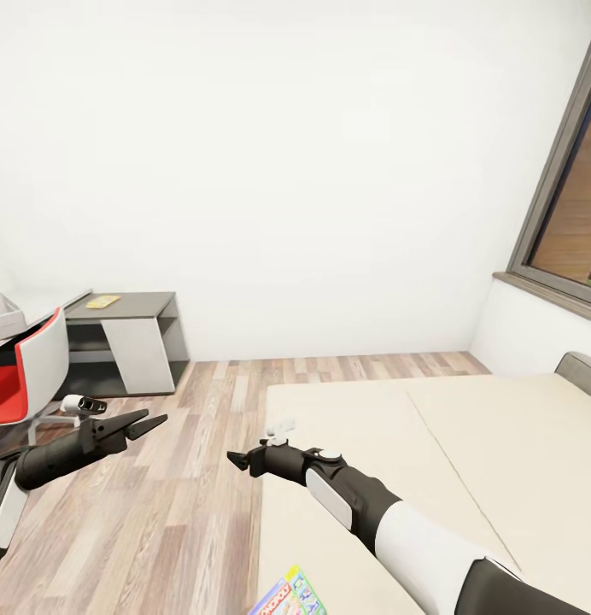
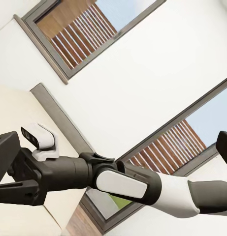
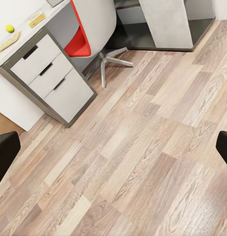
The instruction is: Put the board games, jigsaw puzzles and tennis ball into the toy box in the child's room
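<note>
Lying near the bed [image 1: 466, 444] edge, Monopoly box [image 1: 289, 595] sits below the seemingly open, empty right fingers [image 1: 238, 460].

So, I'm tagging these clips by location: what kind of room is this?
Most likely a child's bedroom: a beige bed with a colourful board game on it, and a desk with a red chair and tennis ball.

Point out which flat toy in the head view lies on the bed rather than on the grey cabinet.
The colourful Monopoly box, at the picture's lower edge on the beige bed. The other flat piece, a small yellow one, rests on the dark grey cabinet by the wall.
</note>
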You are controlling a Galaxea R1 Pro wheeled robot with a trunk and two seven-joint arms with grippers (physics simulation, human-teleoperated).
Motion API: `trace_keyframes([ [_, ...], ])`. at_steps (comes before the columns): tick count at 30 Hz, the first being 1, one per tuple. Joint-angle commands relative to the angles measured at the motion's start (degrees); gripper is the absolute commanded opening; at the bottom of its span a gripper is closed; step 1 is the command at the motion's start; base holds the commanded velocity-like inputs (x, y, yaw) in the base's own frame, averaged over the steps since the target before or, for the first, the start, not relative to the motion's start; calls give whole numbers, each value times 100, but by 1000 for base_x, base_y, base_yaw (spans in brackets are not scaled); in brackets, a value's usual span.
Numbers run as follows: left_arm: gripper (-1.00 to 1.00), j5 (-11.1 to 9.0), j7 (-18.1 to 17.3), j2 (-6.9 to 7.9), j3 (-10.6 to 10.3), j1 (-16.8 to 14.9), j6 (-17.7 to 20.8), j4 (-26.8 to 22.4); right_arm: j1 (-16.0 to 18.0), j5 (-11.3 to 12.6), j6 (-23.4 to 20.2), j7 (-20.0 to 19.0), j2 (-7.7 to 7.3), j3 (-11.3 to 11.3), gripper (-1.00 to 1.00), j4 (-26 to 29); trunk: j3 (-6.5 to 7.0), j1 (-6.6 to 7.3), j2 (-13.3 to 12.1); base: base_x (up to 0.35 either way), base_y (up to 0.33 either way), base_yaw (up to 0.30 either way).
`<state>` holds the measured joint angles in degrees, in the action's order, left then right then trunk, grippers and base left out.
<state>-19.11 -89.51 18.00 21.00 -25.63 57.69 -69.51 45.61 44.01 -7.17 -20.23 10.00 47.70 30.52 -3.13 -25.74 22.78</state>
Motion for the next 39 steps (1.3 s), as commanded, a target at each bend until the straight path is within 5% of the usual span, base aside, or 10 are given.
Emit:
trace_keyframes([
  [1,100,4,-23,2,0,-4,60,-1,7,50,-22,-7,0,13,100,-2,-13,-4,14,-6,18,0],
  [39,100,4,-19,2,-1,-4,64,-1,6,46,-22,-7,0,18,100,-2,-13,-4,14,-1,99,0],
])
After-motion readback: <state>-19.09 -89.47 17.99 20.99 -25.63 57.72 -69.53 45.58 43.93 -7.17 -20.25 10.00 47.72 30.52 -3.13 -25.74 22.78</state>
